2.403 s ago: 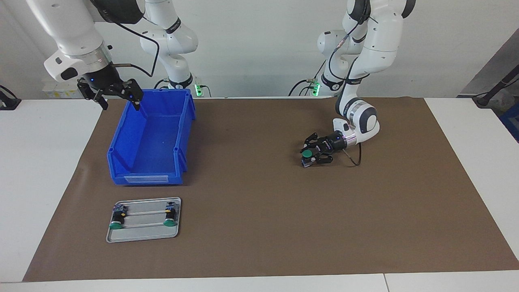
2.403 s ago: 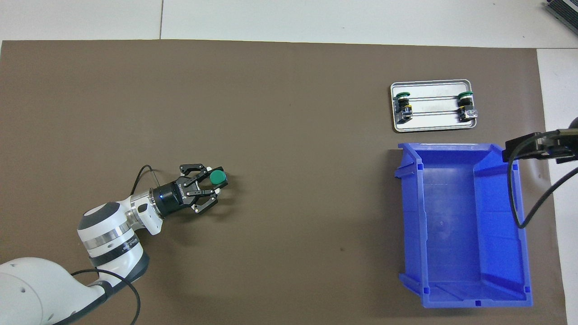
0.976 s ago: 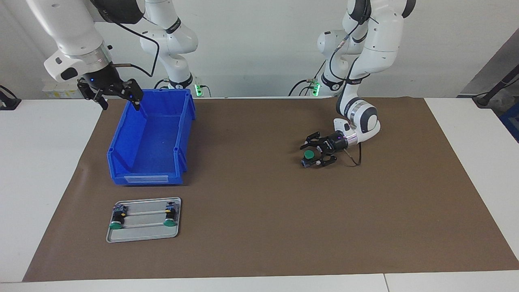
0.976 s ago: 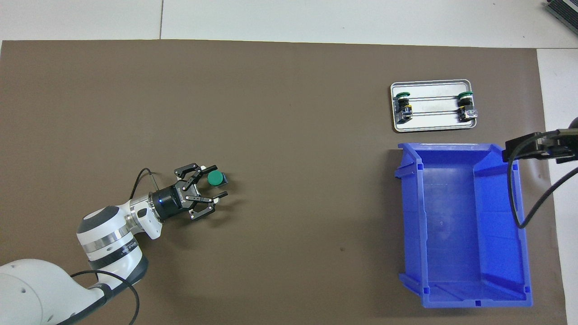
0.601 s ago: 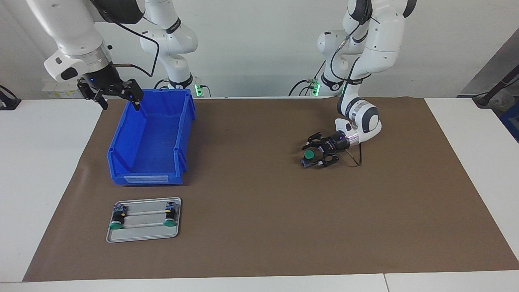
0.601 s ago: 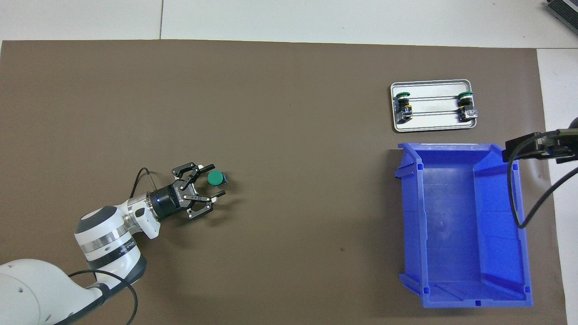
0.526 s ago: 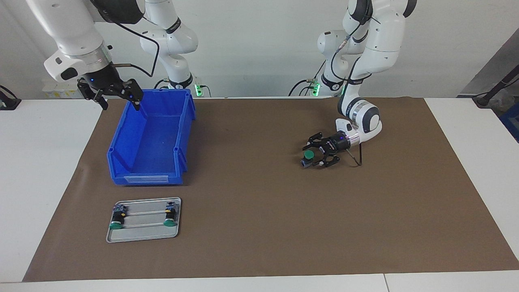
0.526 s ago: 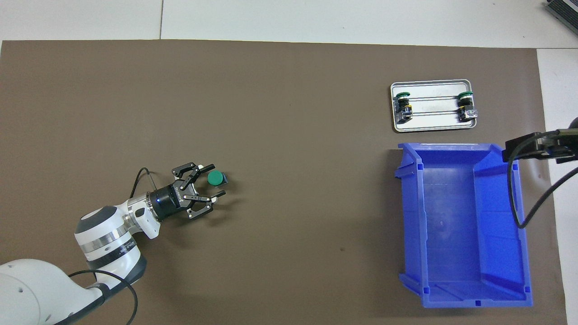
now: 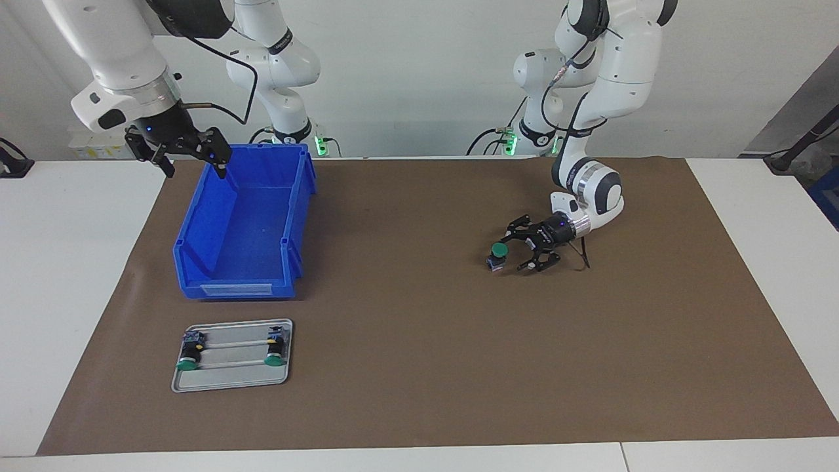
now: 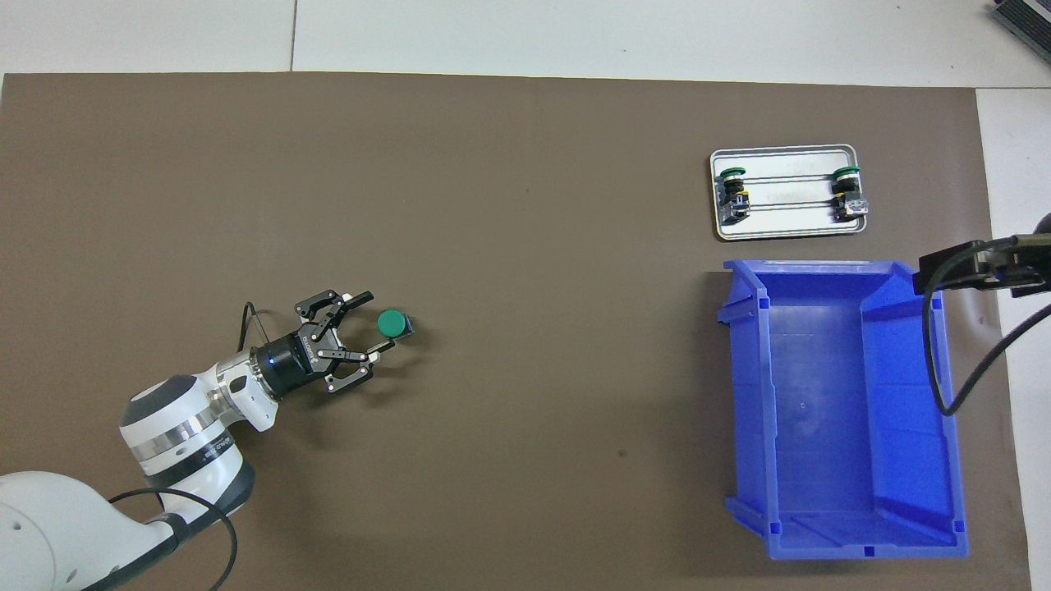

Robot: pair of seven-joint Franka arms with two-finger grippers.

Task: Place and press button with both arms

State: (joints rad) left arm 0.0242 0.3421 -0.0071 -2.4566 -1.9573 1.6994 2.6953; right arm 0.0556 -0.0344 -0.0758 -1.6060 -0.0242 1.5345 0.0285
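Note:
A green-capped button (image 9: 499, 254) (image 10: 393, 324) stands on the brown mat (image 9: 419, 328), toward the left arm's end of the table, with its cap up. My left gripper (image 9: 515, 253) (image 10: 376, 321) sits low beside it, open. Its fingertips are just short of the button, one to each side, and hold nothing. My right gripper (image 9: 195, 165) hangs open and empty above the corner of the blue bin (image 9: 196, 229) farthest from the robots. That arm waits there.
The blue bin (image 10: 743, 394) holds nothing and stands at the right arm's end of the table. Farther from the robots than the bin lies a metal tray (image 9: 233, 379) (image 10: 784, 227). On the tray lie two more green-capped buttons (image 9: 189, 358) (image 9: 275, 352).
The left gripper has let go of the button and drawn back toward its own arm, staying open. The button stays standing on the mat. The right arm has not moved.

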